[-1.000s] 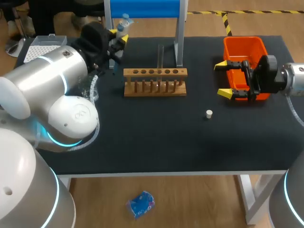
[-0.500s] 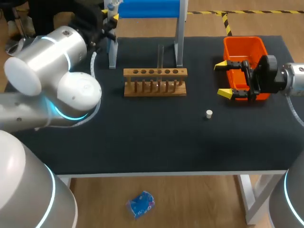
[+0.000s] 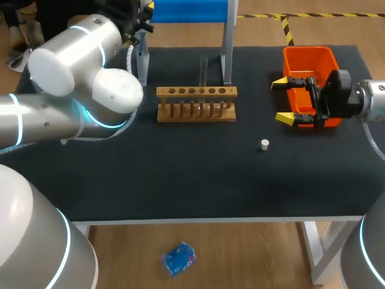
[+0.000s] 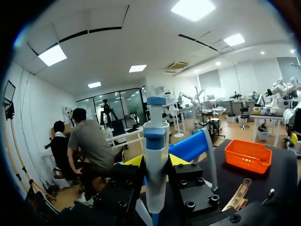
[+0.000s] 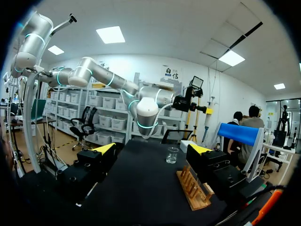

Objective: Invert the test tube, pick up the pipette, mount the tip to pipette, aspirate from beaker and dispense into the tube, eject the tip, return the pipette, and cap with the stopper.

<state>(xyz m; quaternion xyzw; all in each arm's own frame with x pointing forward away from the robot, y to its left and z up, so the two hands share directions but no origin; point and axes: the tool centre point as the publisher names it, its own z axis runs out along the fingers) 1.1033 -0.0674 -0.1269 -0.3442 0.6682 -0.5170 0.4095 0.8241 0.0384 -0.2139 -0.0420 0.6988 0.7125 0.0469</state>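
Observation:
A blue and white pipette (image 4: 155, 150) stands upright between the fingers of my left gripper (image 4: 156, 165), which is shut on it. That gripper (image 3: 142, 11) is high at the table's back edge, at the left end of the blue stand (image 3: 187, 11). The clear test tube (image 3: 203, 69) stands in the wooden rack (image 3: 197, 103). A small white stopper (image 3: 264, 144) lies on the mat to the right of the rack. My right gripper (image 3: 287, 99) stands open and empty beside the orange bin (image 3: 310, 60). The beaker (image 5: 172, 155) shows only in the right wrist view.
The black mat (image 3: 198, 174) covers the table. My left arm's bulky elbow (image 3: 90, 78) covers the back left area. In the right wrist view the rack (image 5: 193, 188) lies ahead of the right gripper (image 5: 152, 150), with the blue stand (image 5: 240, 134) beyond.
My left arm has swung toward the back of the table with the pipette, from beside the rack to the blue stand. The right arm has kept still.

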